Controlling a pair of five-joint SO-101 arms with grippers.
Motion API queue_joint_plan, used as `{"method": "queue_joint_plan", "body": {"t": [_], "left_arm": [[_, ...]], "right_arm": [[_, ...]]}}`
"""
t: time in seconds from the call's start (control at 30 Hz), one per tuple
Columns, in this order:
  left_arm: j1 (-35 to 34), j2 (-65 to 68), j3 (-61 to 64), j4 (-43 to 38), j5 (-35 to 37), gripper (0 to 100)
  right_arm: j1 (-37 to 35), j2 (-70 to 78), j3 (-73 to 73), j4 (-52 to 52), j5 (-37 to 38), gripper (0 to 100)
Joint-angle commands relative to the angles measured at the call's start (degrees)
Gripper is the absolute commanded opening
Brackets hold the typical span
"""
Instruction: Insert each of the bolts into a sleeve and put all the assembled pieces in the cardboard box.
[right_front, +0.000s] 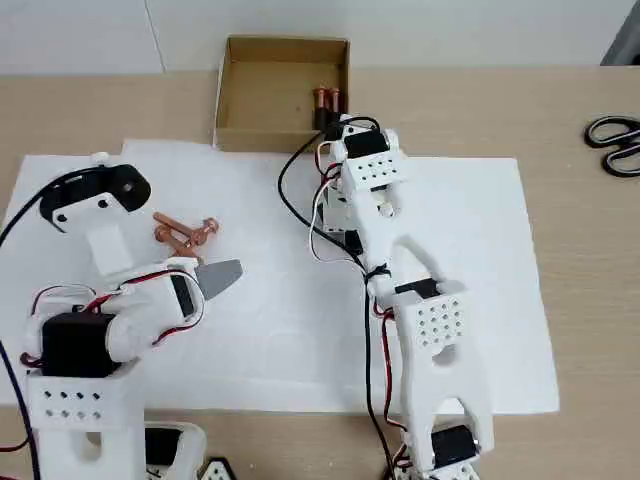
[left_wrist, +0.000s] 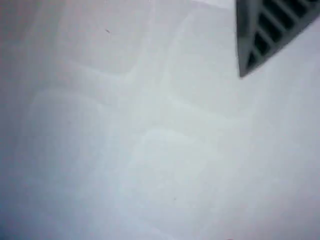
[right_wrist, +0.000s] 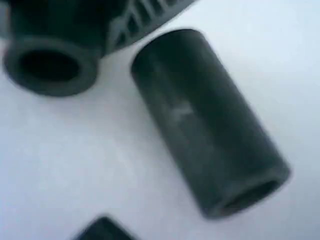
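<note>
White paper sheet (right_front: 300, 330): black cylindrical sleeve (right_wrist: 210, 120) lies by right tool (right_front: 333, 128) (closure cannot be told); sleeve pickup apparently next.

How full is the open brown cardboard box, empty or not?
Not empty: the brown cardboard box holds two copper bolts in black sleeves beside one wall.

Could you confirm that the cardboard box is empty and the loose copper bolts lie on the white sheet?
Not quite: the high view shows two copper-topped pieces inside the cardboard box, by a side wall. The loose copper bolts do lie on the white sheet.
</note>
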Motion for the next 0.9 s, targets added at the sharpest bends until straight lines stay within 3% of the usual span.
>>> {"method": "queue_joint_plan", "body": {"t": [0.0, 0.23, 0.47, 0.7, 0.87], "left_arm": [[-0.3, -0.6, -0.1, 0.2, -0.3, 34], [0.0, -0.6, -0.5, 0.6, -0.3, 34], [-0.3, 0.0, -0.4, 0.6, -0.1, 34], [-0.3, 12.8, -3.6, 0.5, -0.1, 34], [-2.1, 26.7, -12.1, 0.4, 2.1, 34]], "right_arm": [[1.0, -0.7, -0.4, -0.6, 0.0, 0.3], [5.1, -14.5, -0.1, 1.6, 0.1, 0.3], [3.9, -28.2, 6.4, 1.6, 1.0, 0.3], [2.0, -36.0, 13.0, 1.2, 19.7, 0.3], [2.2, -36.5, 14.6, 1.3, 23.1, 0.3]]}}
